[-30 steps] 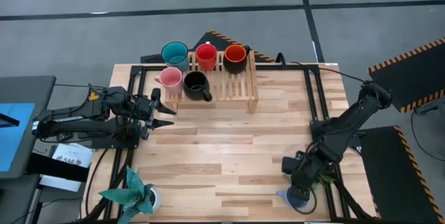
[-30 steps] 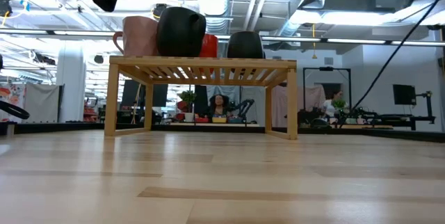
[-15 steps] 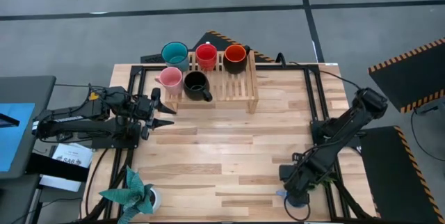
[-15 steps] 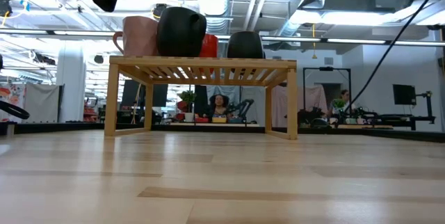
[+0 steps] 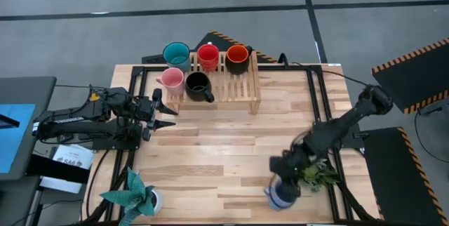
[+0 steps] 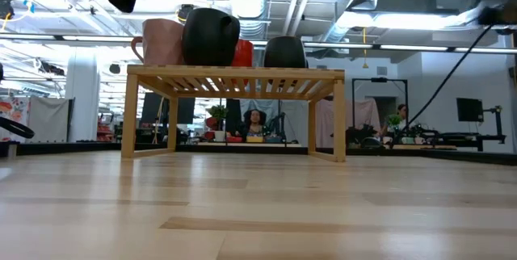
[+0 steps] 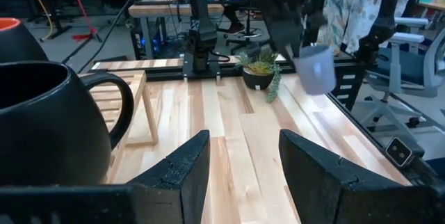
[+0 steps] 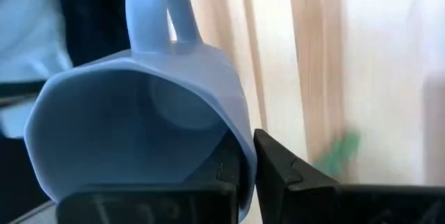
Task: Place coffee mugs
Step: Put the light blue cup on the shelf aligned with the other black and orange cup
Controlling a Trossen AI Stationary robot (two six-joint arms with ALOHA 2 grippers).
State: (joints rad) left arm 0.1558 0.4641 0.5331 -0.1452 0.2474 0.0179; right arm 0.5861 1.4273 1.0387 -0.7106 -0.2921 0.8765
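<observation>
Pale blue mug [image 5: 279,195] is clamped by its rim in your right gripper [image 5: 284,184], at about 5 o'clock on the bench [image 5: 231,149], just beside a potted plant [image 5: 319,175]. Five other mugs sit on the wooden rack [image 5: 238,85] at 12 o'clock: teal [image 5: 176,55], red [image 5: 208,55], orange-and-dark [image 5: 237,56], pink [image 5: 171,79] and black [image 5: 198,85]. Your left gripper [image 5: 163,112] waits at 9 o'clock beside the rack, jaws released and holding nothing.

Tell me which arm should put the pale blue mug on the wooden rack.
Right. Its gripper already holds the pale blue mug, fingers clamped over the rim, near the table's front edge. The left gripper waits empty and open beside the wooden rack.
</observation>
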